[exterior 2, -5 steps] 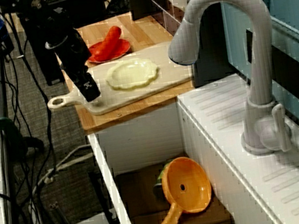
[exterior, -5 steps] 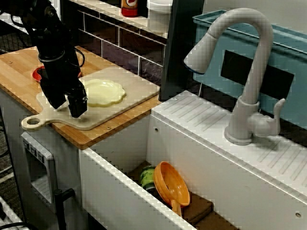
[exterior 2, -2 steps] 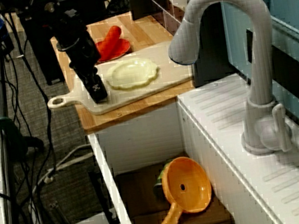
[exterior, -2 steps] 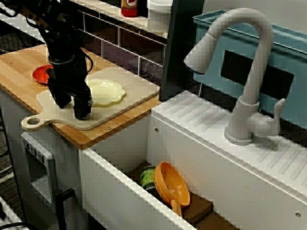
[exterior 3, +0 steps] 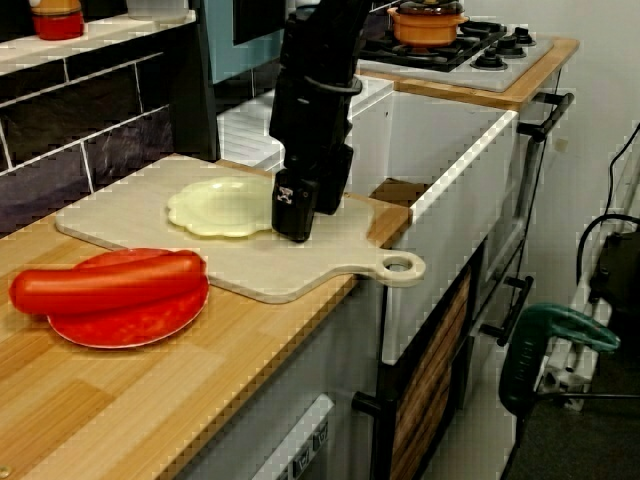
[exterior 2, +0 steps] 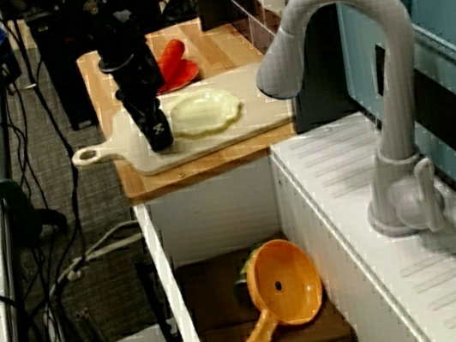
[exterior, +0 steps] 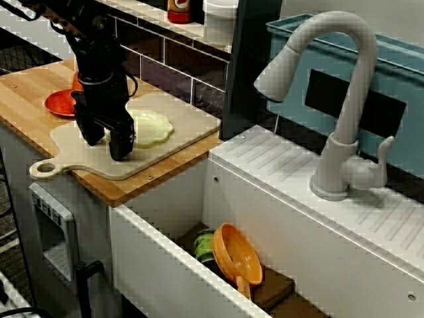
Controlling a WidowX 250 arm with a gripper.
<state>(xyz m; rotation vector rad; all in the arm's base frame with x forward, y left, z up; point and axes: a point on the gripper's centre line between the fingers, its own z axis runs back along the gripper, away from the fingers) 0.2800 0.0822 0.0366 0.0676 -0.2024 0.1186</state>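
Observation:
My black gripper (exterior: 106,140) points down at a pale wooden cutting board (exterior: 182,114) on the butcher-block counter. Its fingers are spread, so it is open, with nothing between them. The fingertips hover just over the board at the near rim of a pale yellow scalloped plate (exterior: 152,126). In the view from above, the gripper (exterior 2: 160,136) stands at the left edge of the plate (exterior 2: 203,110). The counter-level view shows the gripper (exterior 3: 308,212) at the plate's (exterior 3: 218,207) right rim; whether it touches is unclear.
A red plate (exterior 3: 120,325) carrying a long red sausage (exterior 3: 105,283) sits beside the board (exterior 3: 130,212). To the right is a sink holding an orange strainer (exterior: 242,255) and a green item (exterior: 204,244). Beyond it stand a grey faucet (exterior: 338,99) and a stove with an orange pot (exterior 3: 428,20).
The gripper has slid along the board from its handle end toward the yellow plate and now stands at the plate's rim. Its fingers stay spread. Nothing else moved.

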